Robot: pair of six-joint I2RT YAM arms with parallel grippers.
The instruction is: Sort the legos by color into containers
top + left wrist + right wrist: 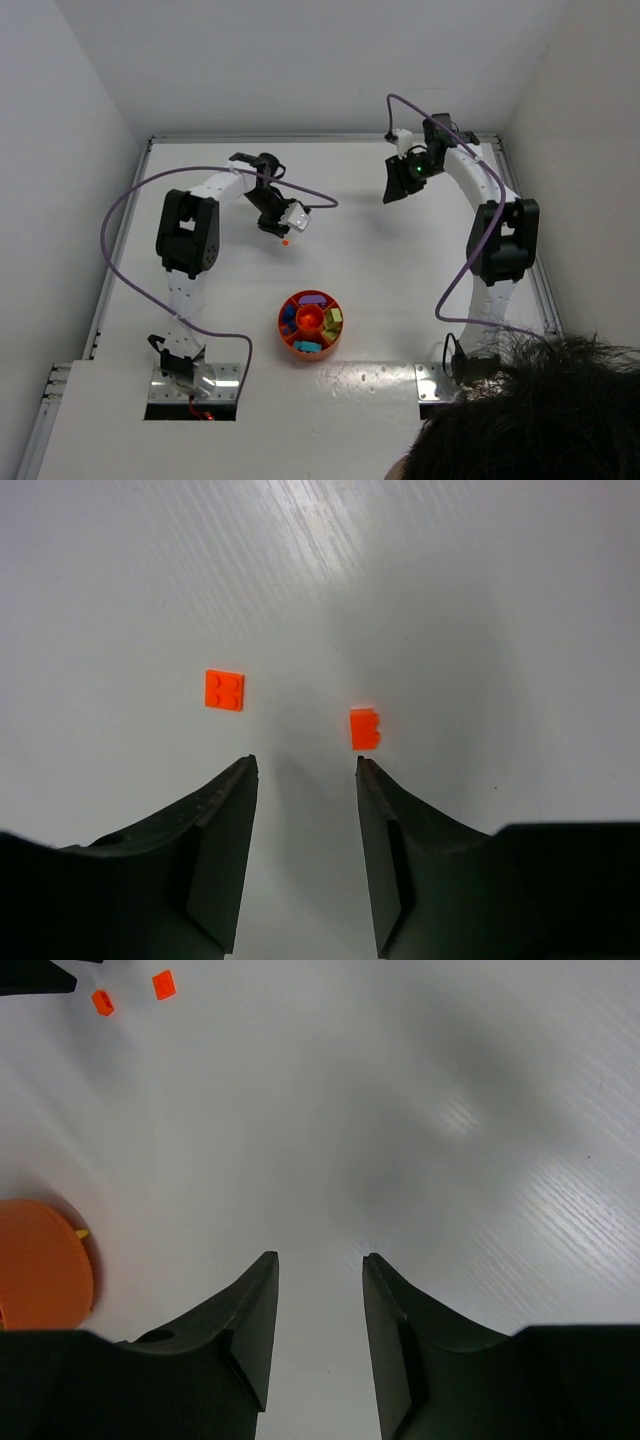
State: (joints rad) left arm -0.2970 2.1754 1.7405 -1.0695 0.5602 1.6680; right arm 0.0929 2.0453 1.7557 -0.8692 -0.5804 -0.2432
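Near the front middle of the white table [400, 290], between the two arm bases, sits the round orange-red tray [292, 348], a smooth plastic dish split into wedges around a centre cup [309, 318]. The far wedge holds purple pieces [312, 298], the left wedge blue pieces [287, 318], the right wedge yellow-green pieces [335, 318] and the near wedge teal pieces [307, 346]. The cup reads as orange-red throughout, and whether bricks lie in it cannot be told from above. From the right wrist camera the tray's outer wall is finely ribbed, with a speck of yellow-green showing at its rim.

Two orange-red legos lie loose on the table, well apart from the tray and farther back, just below the left gripper [305, 765]. One is a flat plate [225, 690], square, with four studs facing up. The second brick [365, 728] is about the same size, and its right edge looks notched. The two are near each other but not touching.

The left gripper's dark, matte, wedge-shaped fingers [225, 840] stand partly apart with only bare table between them. The second brick lies just beyond the right fingertip, untouched. The right gripper [318, 1257], off at the far right of the table, is parted to a similar moderate gap and grips nothing. The tabletop has a faint grain and a soft sheen.
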